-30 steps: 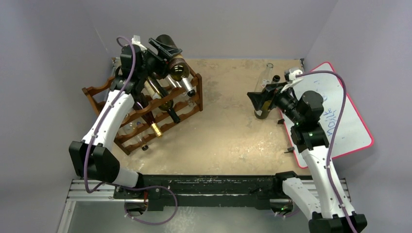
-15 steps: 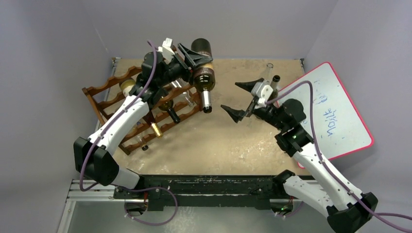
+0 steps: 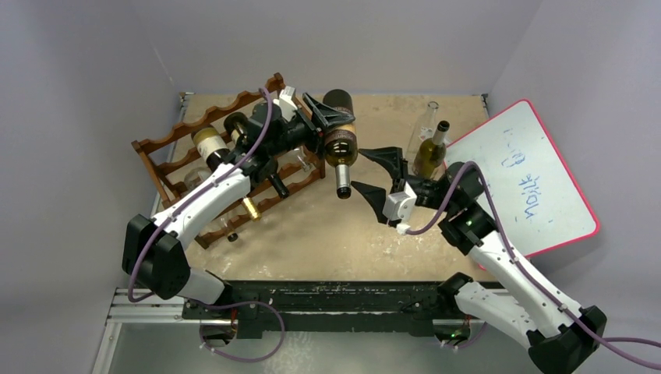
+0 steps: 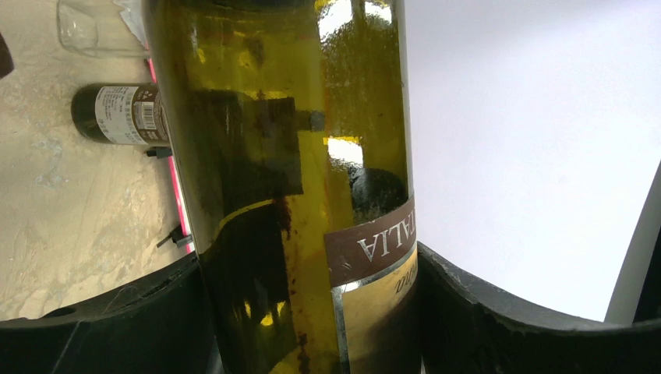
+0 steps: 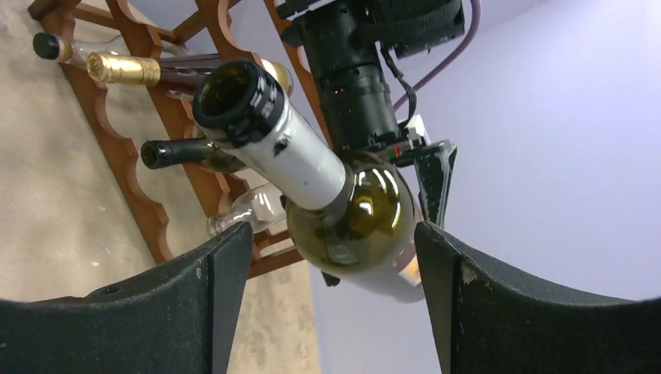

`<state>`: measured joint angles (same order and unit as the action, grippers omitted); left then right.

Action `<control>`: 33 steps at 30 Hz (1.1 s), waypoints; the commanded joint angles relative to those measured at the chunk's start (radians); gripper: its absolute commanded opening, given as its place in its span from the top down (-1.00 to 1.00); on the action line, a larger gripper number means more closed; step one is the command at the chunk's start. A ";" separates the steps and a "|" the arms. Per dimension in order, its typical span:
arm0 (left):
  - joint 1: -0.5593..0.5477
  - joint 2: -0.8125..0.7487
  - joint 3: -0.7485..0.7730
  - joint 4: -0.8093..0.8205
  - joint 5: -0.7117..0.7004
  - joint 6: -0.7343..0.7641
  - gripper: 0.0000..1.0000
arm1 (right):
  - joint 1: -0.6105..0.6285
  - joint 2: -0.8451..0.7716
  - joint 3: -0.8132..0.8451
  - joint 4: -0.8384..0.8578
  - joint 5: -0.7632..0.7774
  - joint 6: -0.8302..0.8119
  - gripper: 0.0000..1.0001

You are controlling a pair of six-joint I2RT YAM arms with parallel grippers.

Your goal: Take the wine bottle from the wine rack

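My left gripper (image 3: 334, 118) is shut on a green wine bottle (image 3: 341, 148) with a brown and tan label. It holds the bottle in the air, right of the dark wooden wine rack (image 3: 167, 140), neck pointing down and toward the arms. In the left wrist view the bottle (image 4: 296, 156) fills the space between both fingers of the gripper (image 4: 312, 312). My right gripper (image 3: 360, 169) is open just right of the bottle's neck. In the right wrist view the neck (image 5: 269, 136) and shoulder sit beyond the open gripper (image 5: 335, 241), untouched.
Several more bottles lie in the rack (image 5: 148, 195). A green bottle (image 3: 432, 152) and a clear glass bottle (image 3: 425, 125) stand at the back right. A pink-rimmed whiteboard (image 3: 538, 179) lies at the right edge. Grey walls close the table's sides.
My left arm has carried the bottle off the rack and rightward to mid-table, neck turning downward. My right arm has swung left from the standing bottles, gripper open, up to the bottle's neck.
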<state>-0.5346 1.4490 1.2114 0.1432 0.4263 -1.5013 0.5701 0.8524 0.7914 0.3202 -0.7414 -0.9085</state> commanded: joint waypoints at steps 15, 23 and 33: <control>-0.022 -0.012 0.011 0.161 -0.020 -0.051 1.00 | 0.120 0.118 0.074 0.090 -0.044 -0.189 -0.27; -0.031 -0.023 -0.012 0.149 -0.037 -0.038 0.83 | 0.126 0.118 0.019 0.224 -0.008 -0.162 0.39; -0.033 -0.059 -0.073 0.172 -0.072 -0.030 -0.43 | 0.128 0.059 -0.060 0.423 0.048 -0.043 1.00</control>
<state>-0.5636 1.4582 1.1263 0.1493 0.3985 -1.6135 0.6937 0.9653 0.7170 0.5777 -0.7681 -1.0618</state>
